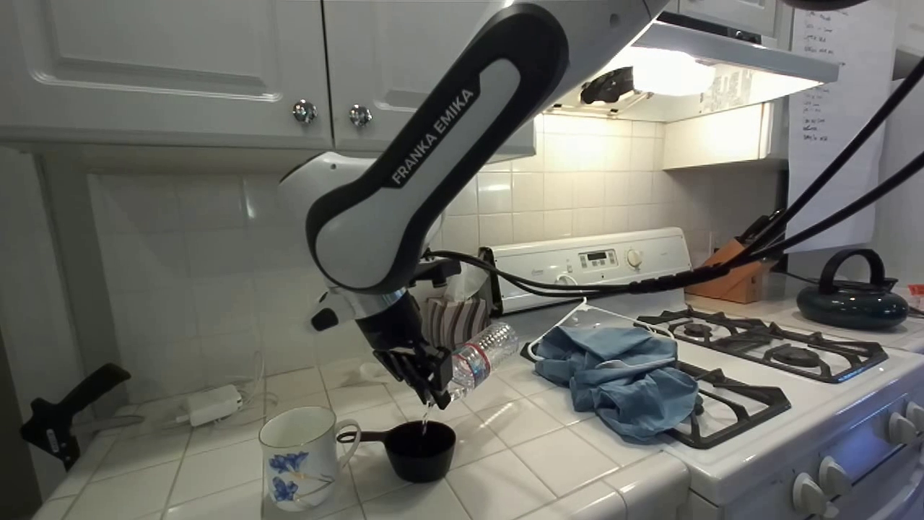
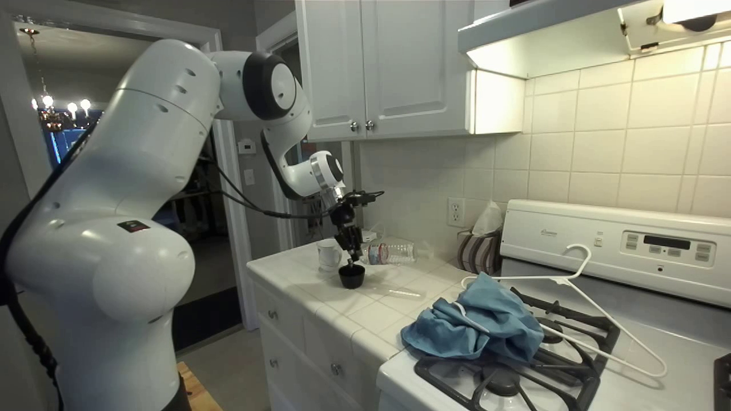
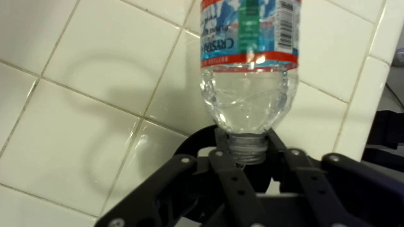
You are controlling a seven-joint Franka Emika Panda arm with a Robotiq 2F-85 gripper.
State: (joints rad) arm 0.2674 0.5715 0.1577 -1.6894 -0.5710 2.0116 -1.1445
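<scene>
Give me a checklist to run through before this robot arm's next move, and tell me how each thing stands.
1. Fingers hold the bottle by its neck: ok.
2. Clear stream falls into the black cup: ok.
3. Black cup upright on the tiled counter: ok.
4. Flowered mug apart from the bottle: ok.
5. Room left in the black cup: cannot tell; its level does not show.
6. Stovetop clear: not ok; a blue cloth lies there.

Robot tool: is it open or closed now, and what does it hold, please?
Tool: closed, holding the clear plastic bottle by its neck.
</scene>
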